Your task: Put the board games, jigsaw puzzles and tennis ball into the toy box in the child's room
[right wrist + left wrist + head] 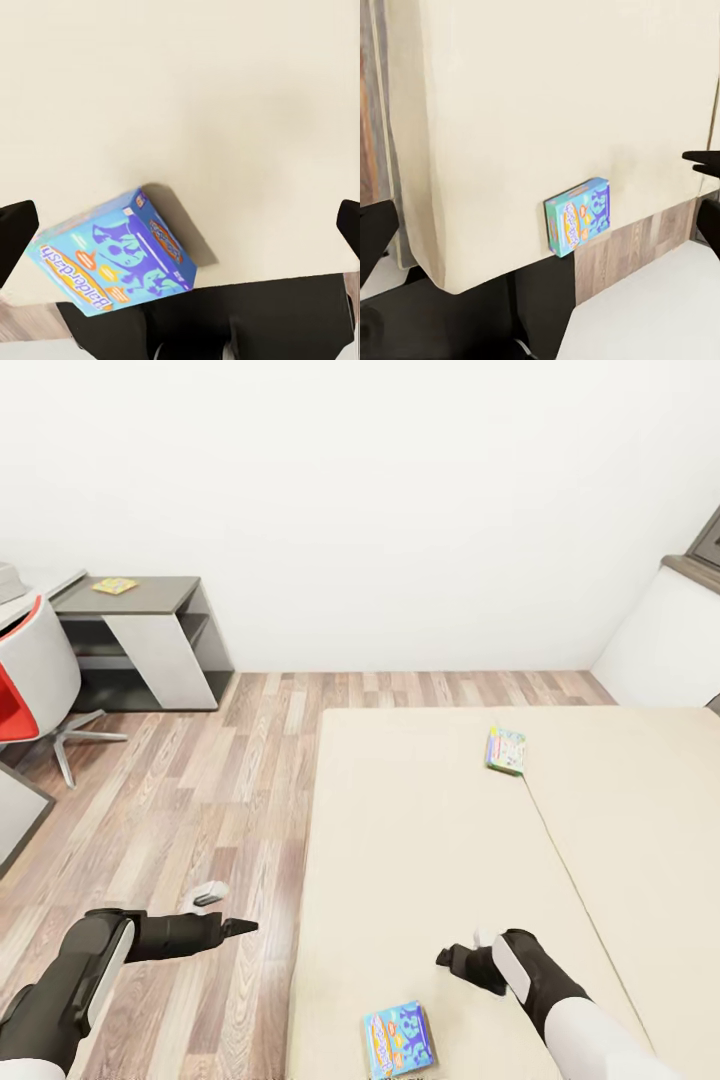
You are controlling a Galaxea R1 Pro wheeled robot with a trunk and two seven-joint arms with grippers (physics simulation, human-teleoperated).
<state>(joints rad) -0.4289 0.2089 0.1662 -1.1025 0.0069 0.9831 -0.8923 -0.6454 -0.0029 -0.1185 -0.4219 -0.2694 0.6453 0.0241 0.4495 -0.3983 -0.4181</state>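
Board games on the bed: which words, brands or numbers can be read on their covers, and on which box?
"Balderdash": orange band on the cover of the blue board game at the bed's near edge.
Its other small print: too blurred to read.
Green board game farther up the bed: print too small to read.

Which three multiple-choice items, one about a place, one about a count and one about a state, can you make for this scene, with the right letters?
1. Where does the blue board game lie?
A. on the floor
B. at the near edge of the bed
C. on the grey side table

2. How many board games lie on the bed?
A. one
B. two
C. three

3. How is the right gripper?
A. open and empty
B. shut on a box
C. holding a ball

Key: 1 B, it lies on the mattress edge; 2 B, a second board game lies further off; 3 A, right wrist view shows its fingers apart.
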